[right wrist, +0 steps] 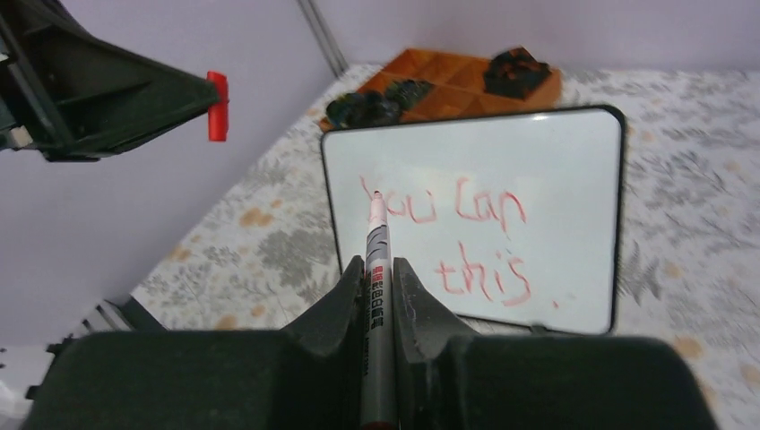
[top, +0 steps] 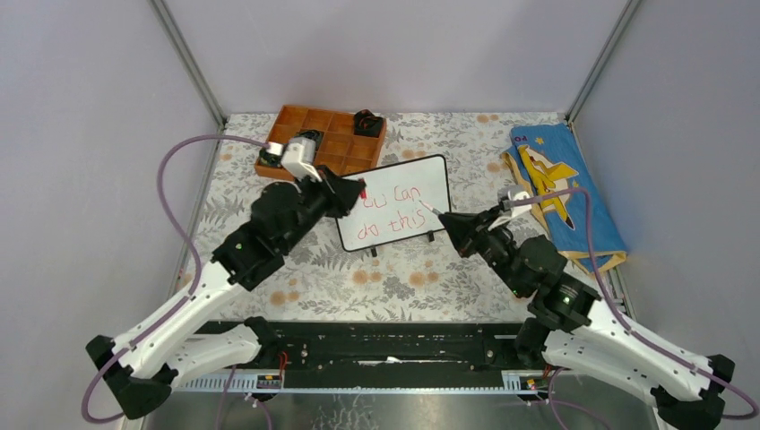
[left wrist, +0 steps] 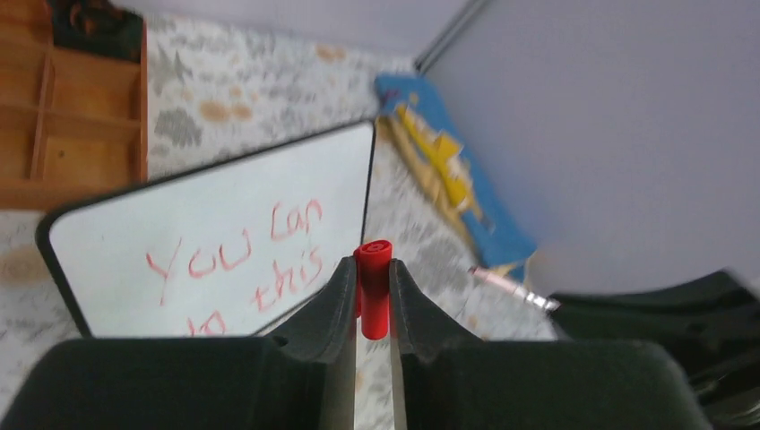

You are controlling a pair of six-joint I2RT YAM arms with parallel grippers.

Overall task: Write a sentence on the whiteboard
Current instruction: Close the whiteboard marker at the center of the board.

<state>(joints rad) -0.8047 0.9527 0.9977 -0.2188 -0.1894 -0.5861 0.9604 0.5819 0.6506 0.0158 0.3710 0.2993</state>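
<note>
Open desk in front of whiteboard; tray close behind, cloth well right. Left claw with cap and right claw with marker flank its sides.

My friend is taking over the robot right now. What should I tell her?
Left gripper: shut on the red cap.
Right gripper: shut on the marker, tip bare, pointing toward the whiteboard, which sits mid-table near the orange tray.
Done: the sentence, "you can do this", is written in two lines.
Left: probably only recapping the marker.
</note>
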